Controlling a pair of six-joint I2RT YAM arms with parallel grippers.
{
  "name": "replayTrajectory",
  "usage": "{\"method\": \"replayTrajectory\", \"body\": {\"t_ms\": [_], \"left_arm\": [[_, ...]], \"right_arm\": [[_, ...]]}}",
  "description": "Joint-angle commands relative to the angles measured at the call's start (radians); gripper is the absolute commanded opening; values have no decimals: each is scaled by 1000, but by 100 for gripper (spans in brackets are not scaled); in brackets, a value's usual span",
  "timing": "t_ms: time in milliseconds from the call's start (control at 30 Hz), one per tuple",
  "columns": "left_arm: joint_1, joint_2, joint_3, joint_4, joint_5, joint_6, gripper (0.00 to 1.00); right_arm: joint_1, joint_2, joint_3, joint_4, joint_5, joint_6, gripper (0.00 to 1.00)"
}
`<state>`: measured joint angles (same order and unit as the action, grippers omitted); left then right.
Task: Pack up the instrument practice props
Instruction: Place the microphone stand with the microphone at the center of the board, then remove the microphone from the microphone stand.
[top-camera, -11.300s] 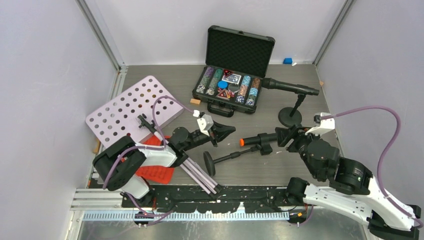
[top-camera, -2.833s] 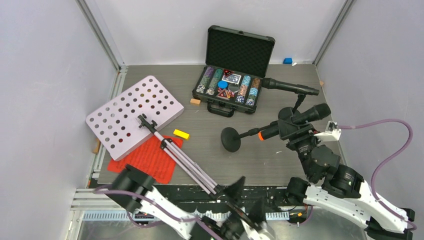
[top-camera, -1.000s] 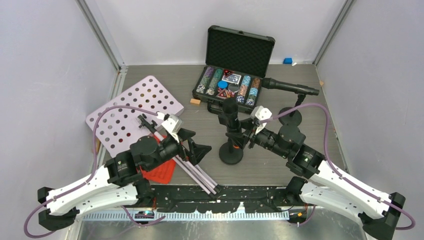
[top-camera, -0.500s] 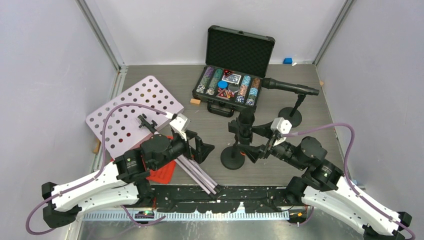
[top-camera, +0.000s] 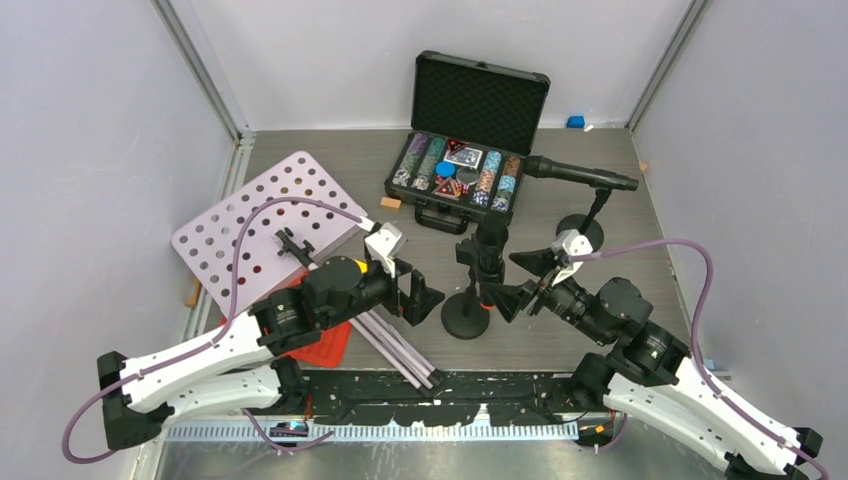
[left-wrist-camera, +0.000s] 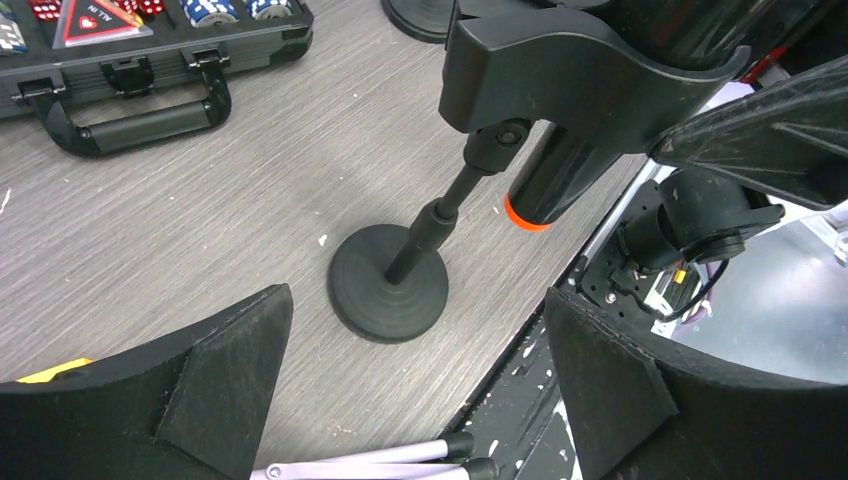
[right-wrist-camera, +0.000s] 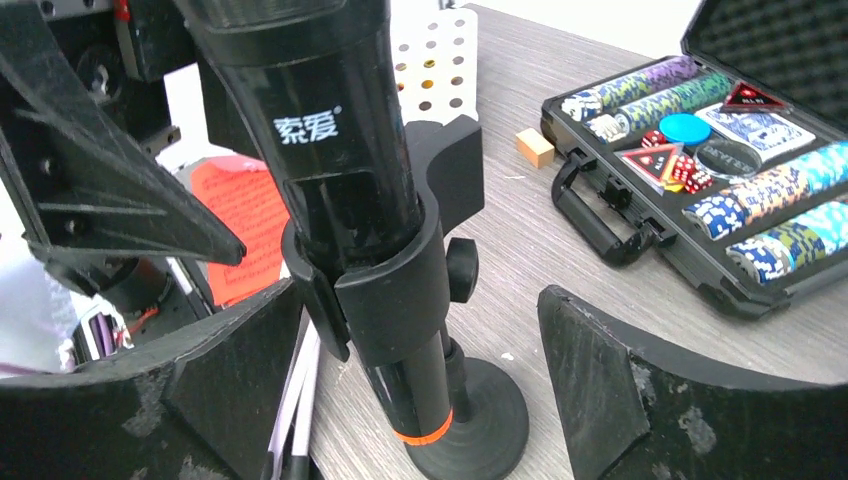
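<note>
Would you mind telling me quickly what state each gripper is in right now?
Left gripper: open, holding nothing.
Right gripper: open, one finger on either side of the upright microphone, not gripping it.

Two black microphones (top-camera: 490, 240), one white music rack (top-camera: 262, 222), one red sheet (top-camera: 325, 348), one chip case (top-camera: 480, 95), one blue block (top-camera: 575, 122), one tan block (top-camera: 390, 203).

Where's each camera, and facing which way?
Top external: above, behind the bases, looking down on the table; both arms, left gripper, right gripper show.
Left wrist: on left arm, faces right at the upright microphone stand; own fingers below.
Right wrist: on right arm, faces left at that stand, poker chip case at right; own fingers below.
Both wrist views share the stand.
</note>
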<state>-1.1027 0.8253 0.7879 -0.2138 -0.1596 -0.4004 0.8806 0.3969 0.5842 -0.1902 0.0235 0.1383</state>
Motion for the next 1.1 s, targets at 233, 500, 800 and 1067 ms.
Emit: {"method": "replayTrajectory", "body": {"t_ms": [233, 500, 800, 1067], "left_arm": [[44, 50, 48, 91, 118, 2, 100], [54, 24, 16, 108, 121, -25, 100], [60, 15, 2, 106, 123, -32, 100], [65, 2, -13, 101, 117, -40, 100]], "right_arm": [[-1, 13, 11, 110, 115, 135, 94], [22, 72, 41, 113, 116, 121, 94], [247, 162, 68, 148, 345, 0, 94], [450, 195, 49, 222, 654, -144, 80]]}}
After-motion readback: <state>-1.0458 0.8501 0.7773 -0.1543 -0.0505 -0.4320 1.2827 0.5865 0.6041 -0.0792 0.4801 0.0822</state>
